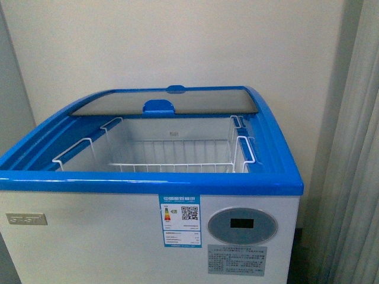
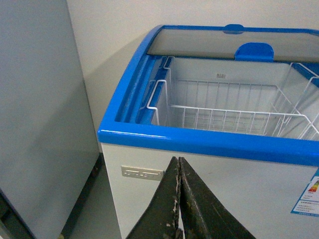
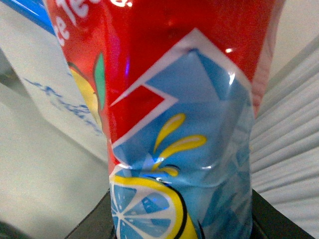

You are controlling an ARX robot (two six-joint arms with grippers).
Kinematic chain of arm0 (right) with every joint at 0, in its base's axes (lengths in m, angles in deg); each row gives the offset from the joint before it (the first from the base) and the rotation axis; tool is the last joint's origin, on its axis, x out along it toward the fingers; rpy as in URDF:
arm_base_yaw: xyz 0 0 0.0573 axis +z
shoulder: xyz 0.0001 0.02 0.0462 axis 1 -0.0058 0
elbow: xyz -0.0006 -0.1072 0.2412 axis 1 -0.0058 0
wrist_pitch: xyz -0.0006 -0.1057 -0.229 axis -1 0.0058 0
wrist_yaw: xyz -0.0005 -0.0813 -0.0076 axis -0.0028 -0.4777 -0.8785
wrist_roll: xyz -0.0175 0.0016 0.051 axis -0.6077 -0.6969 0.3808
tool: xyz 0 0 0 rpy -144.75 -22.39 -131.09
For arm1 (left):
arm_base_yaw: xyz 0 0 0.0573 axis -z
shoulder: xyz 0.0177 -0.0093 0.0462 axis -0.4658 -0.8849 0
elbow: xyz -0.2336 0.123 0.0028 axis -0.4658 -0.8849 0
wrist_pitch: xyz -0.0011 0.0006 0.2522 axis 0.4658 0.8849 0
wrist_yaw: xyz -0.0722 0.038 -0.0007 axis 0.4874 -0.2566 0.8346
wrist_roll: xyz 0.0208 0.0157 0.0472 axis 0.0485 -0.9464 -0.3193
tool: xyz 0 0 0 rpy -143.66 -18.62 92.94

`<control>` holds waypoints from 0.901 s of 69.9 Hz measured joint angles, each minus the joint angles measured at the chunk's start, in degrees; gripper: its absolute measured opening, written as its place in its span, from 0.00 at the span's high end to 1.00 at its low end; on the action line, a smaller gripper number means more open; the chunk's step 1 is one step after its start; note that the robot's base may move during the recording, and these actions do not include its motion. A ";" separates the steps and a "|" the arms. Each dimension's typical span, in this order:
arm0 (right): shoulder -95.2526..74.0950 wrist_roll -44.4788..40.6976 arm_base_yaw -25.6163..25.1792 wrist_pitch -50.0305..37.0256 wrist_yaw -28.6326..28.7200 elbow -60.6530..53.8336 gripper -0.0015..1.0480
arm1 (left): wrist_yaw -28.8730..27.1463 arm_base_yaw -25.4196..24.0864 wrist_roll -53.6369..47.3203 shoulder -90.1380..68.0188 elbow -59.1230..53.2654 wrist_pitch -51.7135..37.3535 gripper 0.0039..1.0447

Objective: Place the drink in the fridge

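Blue rim round a white fridge (image 1: 148, 180), filling the front view. Glass lid (image 1: 207, 102) pushed back to twelve o'clock, blue lid handle (image 1: 159, 106) on its near edge, leaving the six o'clock half of the well open for loading from above. White wire basket (image 1: 177, 167) hung inside with nothing in it, well placed to catch a bottle. Grey oval display panel (image 1: 241, 225) at five o'clock on the front wall. Neither arm visible here.

Left wrist view: left jaws pressed tip to tip, nothing between them, pointed at the fridge's front wall below the rim. Parked low, probably to keep out of the opening. Tall grey cabinet (image 2: 40, 114) just beside the fridge.

Right wrist view: drink (image 3: 179, 124) with a red and blue label and a lemon slice, crowding the lens. Right jaws closed across its body, dark fingers showing on either side, label creased, perhaps from the squeeze. Firm hold, sensible for a carry over the rim. Pale curtain (image 3: 294, 149) behind. Drink in the grip, not yet in the fridge.
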State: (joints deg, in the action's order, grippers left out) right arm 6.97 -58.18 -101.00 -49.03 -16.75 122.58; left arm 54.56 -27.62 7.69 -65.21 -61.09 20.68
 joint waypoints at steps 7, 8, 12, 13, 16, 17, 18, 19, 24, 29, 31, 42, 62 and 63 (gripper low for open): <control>-11.17 -8.52 3.98 -3.69 -5.18 5.62 0.62 | 0.02 0.00 0.09 3.08 -2.60 0.13 0.98; -12.31 -8.98 4.48 -3.98 -5.57 6.23 0.62 | 0.02 0.00 0.09 3.41 -2.91 0.24 0.98; -17.77 -14.12 7.15 -5.68 -7.43 9.25 0.62 | 0.02 0.00 0.09 5.05 -4.28 0.68 0.98; -18.84 -15.06 7.69 -6.12 -7.82 9.88 0.62 | 0.00 0.00 0.09 5.35 -4.55 0.76 0.98; -23.56 -18.88 10.49 -8.07 -9.31 13.03 0.62 | 0.02 0.00 0.09 6.97 -5.62 1.25 0.98; -25.35 -20.70 11.58 -8.63 -9.92 14.34 0.62 | 0.02 0.00 0.11 7.61 -6.01 1.51 0.98; -27.04 -21.68 12.72 -9.14 -10.38 15.76 0.62 | 0.00 0.00 0.11 8.28 -6.40 1.79 0.98; -28.55 -23.19 13.79 -9.62 -11.17 17.03 0.62 | 0.00 0.00 0.11 8.96 -6.82 2.08 0.98; -33.55 -26.45 17.57 -11.67 -13.46 21.49 0.62 | 0.00 0.00 0.11 11.50 -8.22 3.32 0.98; -37.16 -29.66 20.33 -13.14 -15.30 24.74 0.62 | 0.02 0.00 0.11 13.66 -9.22 4.52 0.98; -38.27 -30.56 21.16 -13.29 -15.96 25.73 0.62 | 0.02 0.00 0.09 14.38 -9.53 4.92 0.98; -46.71 -34.29 27.41 -14.58 -20.11 31.15 0.62 | 0.02 0.00 0.11 20.61 -11.78 8.94 0.98; -63.67 -34.58 32.50 -13.92 -23.45 45.81 0.62 | 0.00 0.00 0.11 28.96 -15.17 13.51 0.98; -64.83 -34.60 32.52 -13.86 -23.65 47.15 0.62 | 0.00 0.00 0.11 29.75 -15.17 14.23 0.98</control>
State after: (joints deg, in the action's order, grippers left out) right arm -57.86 -92.78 -68.48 -62.89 -40.40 169.73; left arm 54.56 -27.62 7.80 -35.46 -76.26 34.91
